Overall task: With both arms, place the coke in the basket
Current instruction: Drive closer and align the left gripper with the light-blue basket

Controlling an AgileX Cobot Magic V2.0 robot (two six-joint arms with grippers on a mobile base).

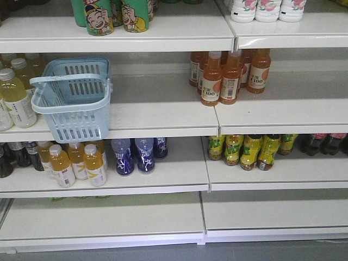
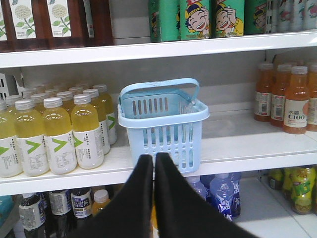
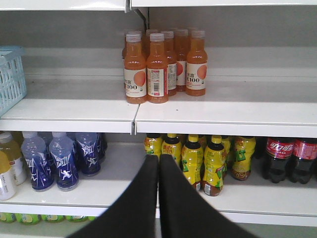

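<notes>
1. The right gripper (image 3: 158, 157) was seen at the bottom centre, with its two black fingers pressed together and nothing held between them.
2. A part of the light blue basket (image 3: 11, 78) was seen at the left end of the middle shelf (image 3: 223, 111), cut off by the edge of the view.
3. A cluster of orange drink bottles (image 3: 161, 67) was stood upright near the middle of that shelf, beside the seam between its two boards and well apart from the basket.
4. On the lower shelf (image 3: 111, 186), blue bottles (image 3: 64, 161) were ranged toward the left, yellow bottles with green labels (image 3: 203, 161) near the middle, and dark cola bottles with red labels (image 3: 290, 158) at the right end.
5. Pale yellow bottles (image 3: 5, 166) were partly shown at the lower shelf's left end.
</notes>
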